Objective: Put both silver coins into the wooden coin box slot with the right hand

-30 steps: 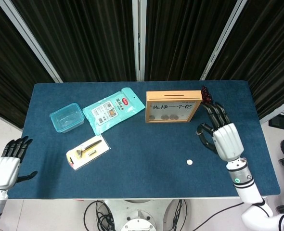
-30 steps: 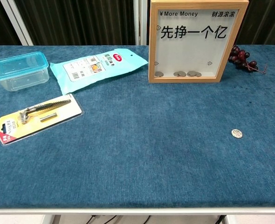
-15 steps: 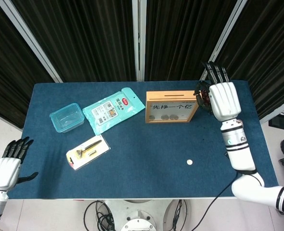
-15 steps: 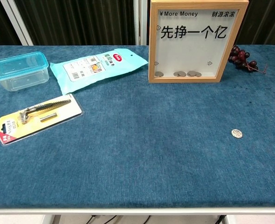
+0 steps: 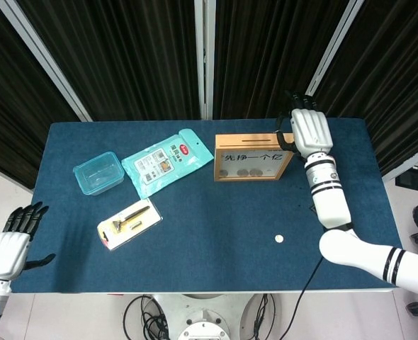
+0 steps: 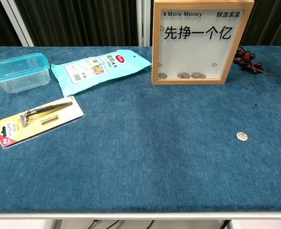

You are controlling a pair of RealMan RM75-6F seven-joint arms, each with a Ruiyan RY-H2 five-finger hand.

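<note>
The wooden coin box (image 5: 255, 157) stands upright at the back of the blue table, with several coins lying behind its window (image 6: 188, 75). One silver coin (image 5: 280, 239) lies flat on the cloth in front of it, to the right (image 6: 242, 136). My right hand (image 5: 308, 131) hovers over the box's right top corner, back toward the camera, fingers curled down. Whether it holds anything is hidden. My left hand (image 5: 14, 241) hangs off the table's front left corner, fingers apart and empty. The chest view shows neither hand.
A clear container with a teal lid (image 5: 98, 172) and a teal packet (image 5: 167, 161) lie at the back left. A carded tool (image 5: 130, 222) sits nearer the front left. Dark grapes (image 6: 250, 60) lie right of the box.
My right hand swung back and moved left over the box's right top corner. Its fingers curled in. The coin and left hand stayed put.
</note>
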